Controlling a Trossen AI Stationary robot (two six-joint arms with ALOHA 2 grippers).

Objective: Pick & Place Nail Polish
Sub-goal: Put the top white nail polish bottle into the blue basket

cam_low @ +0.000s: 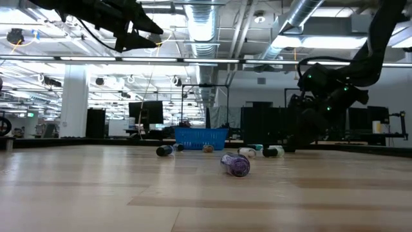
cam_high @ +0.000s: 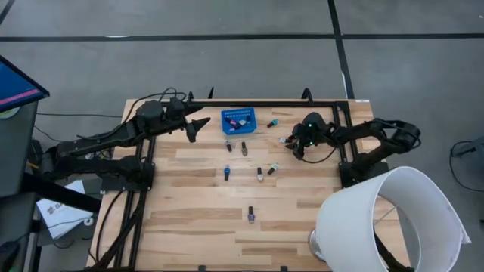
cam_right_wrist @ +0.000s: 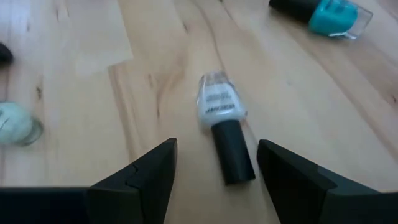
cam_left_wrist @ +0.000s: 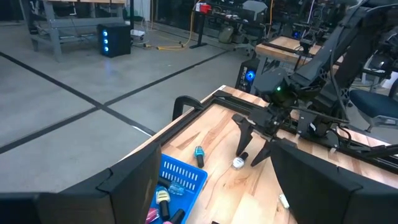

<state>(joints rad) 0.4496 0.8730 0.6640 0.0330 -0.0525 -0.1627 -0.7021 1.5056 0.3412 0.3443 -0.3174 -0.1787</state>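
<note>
Several tiny nail polish bottles lie on their sides on the wooden table: a pale one with a dark cap [cam_right_wrist: 219, 106], a teal one [cam_right_wrist: 329, 14], a purple one [cam_high: 250, 215] and others mid-table [cam_high: 259, 174]. A few lie in the blue mesh basket [cam_high: 238, 121]. My right gripper [cam_right_wrist: 216, 149] is open and low over the table, with one finger on each side of the pale bottle and touching nothing. It also shows in the high view [cam_high: 293, 142]. My left gripper [cam_high: 198, 125] is open and empty, raised just left of the basket.
A large white lampshade [cam_high: 389, 219] stands at the table's near right corner. A black frame rail [cam_high: 265, 103] runs along the far edge behind the basket. A pale green bottle [cam_right_wrist: 15, 122] lies close to my right gripper. Bare wood lies at the near left [cam_high: 189, 227].
</note>
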